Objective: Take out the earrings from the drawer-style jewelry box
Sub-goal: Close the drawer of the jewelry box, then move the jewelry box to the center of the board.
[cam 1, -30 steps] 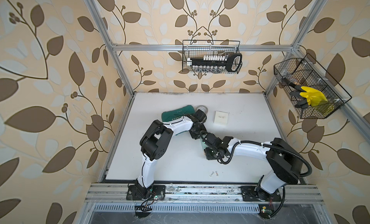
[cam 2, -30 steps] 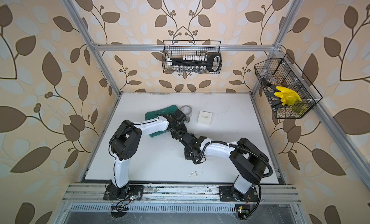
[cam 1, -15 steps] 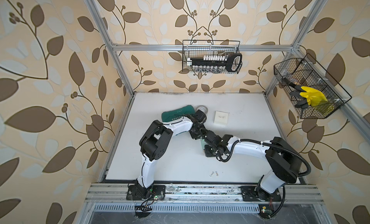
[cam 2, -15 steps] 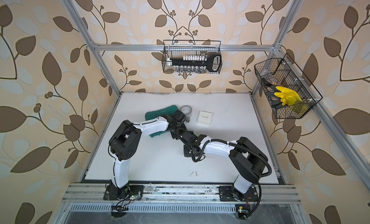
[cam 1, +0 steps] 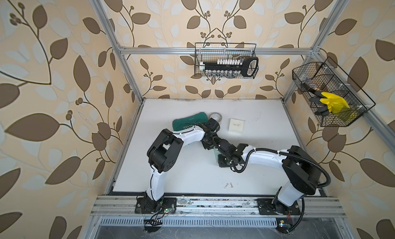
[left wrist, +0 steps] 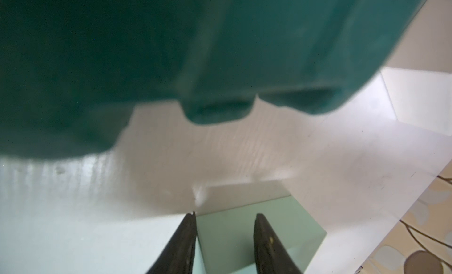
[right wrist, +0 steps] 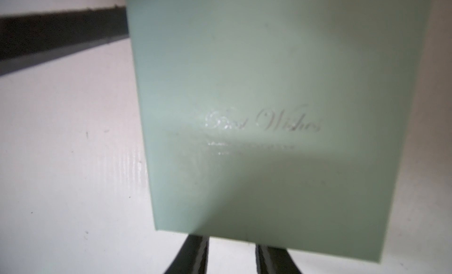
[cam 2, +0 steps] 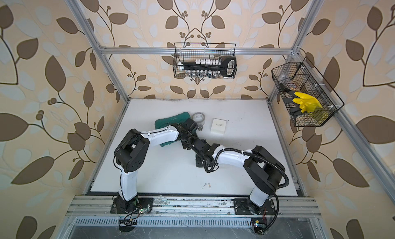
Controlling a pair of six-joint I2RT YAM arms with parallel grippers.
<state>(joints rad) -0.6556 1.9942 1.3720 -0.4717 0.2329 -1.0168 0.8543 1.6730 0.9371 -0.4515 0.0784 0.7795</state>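
The left tool (left wrist: 223,215) holds its two dark fingers a little apart over a corner of the pale green jewelry box (right wrist: 269,89); whether they pinch any part of it cannot be told. The right tool (right wrist: 232,245) comes at the box from the other side, its fingertips hidden behind the box's edge, so its grip is also unclear. In both top views the earrings (cam 1: 228,185) (cam 2: 206,185) lie on the white table (cam 1: 192,184), well apart from the box, on its side nearer the arm bases.
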